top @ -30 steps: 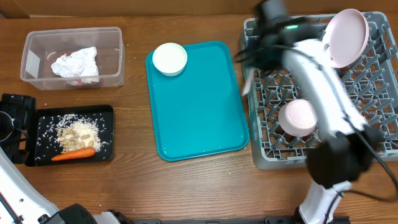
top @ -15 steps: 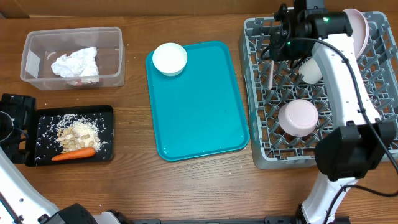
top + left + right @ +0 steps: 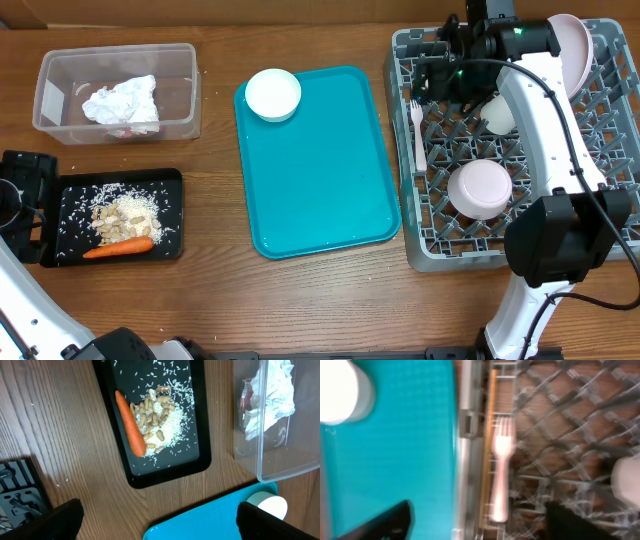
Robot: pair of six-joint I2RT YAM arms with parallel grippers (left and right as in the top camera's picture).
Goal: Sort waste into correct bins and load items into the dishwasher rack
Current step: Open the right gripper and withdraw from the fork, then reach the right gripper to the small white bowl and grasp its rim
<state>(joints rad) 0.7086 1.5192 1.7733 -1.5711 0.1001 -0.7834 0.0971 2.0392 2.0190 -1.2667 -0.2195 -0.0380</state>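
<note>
1. The right tool (image 3: 477, 508) hangs over the 10 o'clock corner of the dishwasher rack (image 3: 425, 250). Its fingers are spread wide and grip nothing.
2. Just below it, the white fork (image 3: 501, 467) lies flat on the grid along the rack's 9 o'clock wall. Its tines point to 12 o'clock from overhead, and neither finger touches it.
3. Also in the rack, the cup (image 3: 500, 112) sits at 3 o'clock of the fork and the upturned bowl (image 3: 480, 188) at 5 o'clock. The plate (image 3: 560, 60) stands on edge toward the rack's 1 o'clock corner.
4. At 9 o'clock of the rack, the teal tray (image 3: 320, 190) lies on the desk (image 3: 210, 290), with the second bowl (image 3: 273, 94) in its 11 o'clock corner.
5. The left tool (image 3: 160, 525) is spread open and empty near the black tray (image 3: 70, 250). That tray holds the carrot (image 3: 118, 247) and the nut scraps (image 3: 125, 215) among rice.
6. At 12 o'clock of the black tray, the clear tub (image 3: 45, 90) holds the napkin (image 3: 122, 102) and the red wrapper (image 3: 245, 395).
</note>
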